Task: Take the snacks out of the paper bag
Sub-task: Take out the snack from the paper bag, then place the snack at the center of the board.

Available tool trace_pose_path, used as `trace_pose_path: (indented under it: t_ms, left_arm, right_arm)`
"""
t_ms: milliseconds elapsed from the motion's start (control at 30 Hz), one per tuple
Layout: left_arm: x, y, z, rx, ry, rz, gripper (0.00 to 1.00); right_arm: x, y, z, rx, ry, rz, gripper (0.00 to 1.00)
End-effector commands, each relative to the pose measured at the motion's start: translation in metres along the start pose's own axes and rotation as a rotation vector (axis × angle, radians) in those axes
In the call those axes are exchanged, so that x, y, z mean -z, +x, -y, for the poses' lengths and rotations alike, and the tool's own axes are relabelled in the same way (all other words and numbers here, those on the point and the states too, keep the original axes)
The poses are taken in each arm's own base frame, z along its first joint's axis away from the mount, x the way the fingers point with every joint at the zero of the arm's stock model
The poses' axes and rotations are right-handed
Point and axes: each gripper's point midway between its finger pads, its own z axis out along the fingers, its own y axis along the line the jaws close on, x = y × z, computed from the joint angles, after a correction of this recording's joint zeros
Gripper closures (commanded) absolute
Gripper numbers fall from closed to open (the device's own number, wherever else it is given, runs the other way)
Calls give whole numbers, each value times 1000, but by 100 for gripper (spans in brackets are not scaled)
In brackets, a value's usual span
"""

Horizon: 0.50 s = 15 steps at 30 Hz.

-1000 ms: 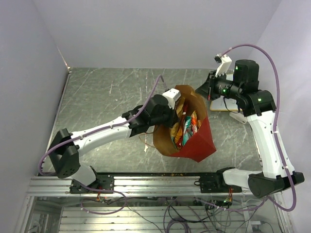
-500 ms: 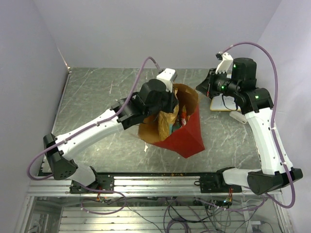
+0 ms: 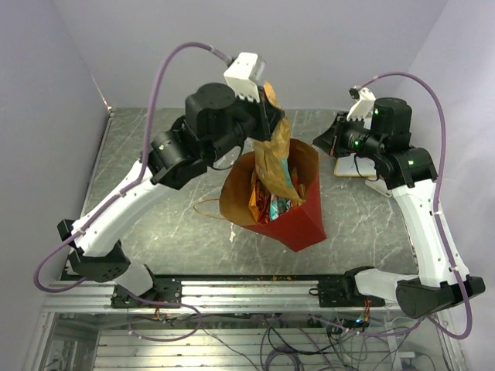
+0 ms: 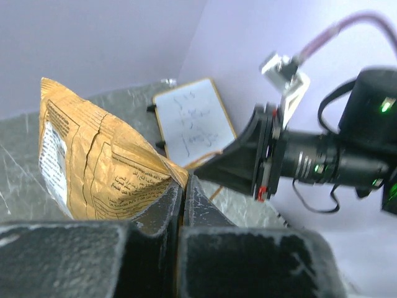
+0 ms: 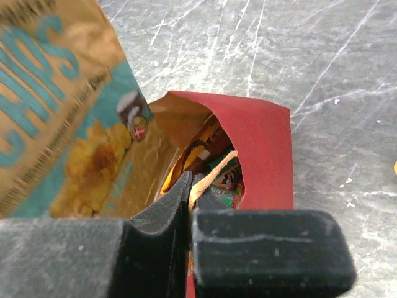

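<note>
Left gripper [image 4: 182,189]: closed tight on one corner of chip bag [image 4: 99,161], held high.
Chip bag: lower end at mouth of paper bag [image 3: 302,224].
Right gripper [image 5: 190,186]: closed, apparently pinching handle [image 5: 209,177] of paper bag.
Other packets [image 3: 267,207]: inside paper bag, on table [image 3: 147,147].
Risk: corner pinch slipping, chip bag dropping back; tail snagging rim, tipping paper bag if handle hold loosens.
</note>
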Motion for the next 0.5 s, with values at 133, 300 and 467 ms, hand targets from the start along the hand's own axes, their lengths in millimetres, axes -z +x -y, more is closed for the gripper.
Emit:
trace_pose_path:
  t_ms: [133, 300, 467]
  left_arm:
    - [13, -98, -41, 77, -62, 184, 93]
    - [19, -143, -63, 109, -46, 301, 93]
    - [24, -170, -99, 145, -117, 376, 93]
  right_arm:
    - [14, -10, -2, 10, 20, 77, 100]
    - [14, -1, 0, 1, 24, 65, 100]
    - [14, 2, -1, -3, 18, 59, 100]
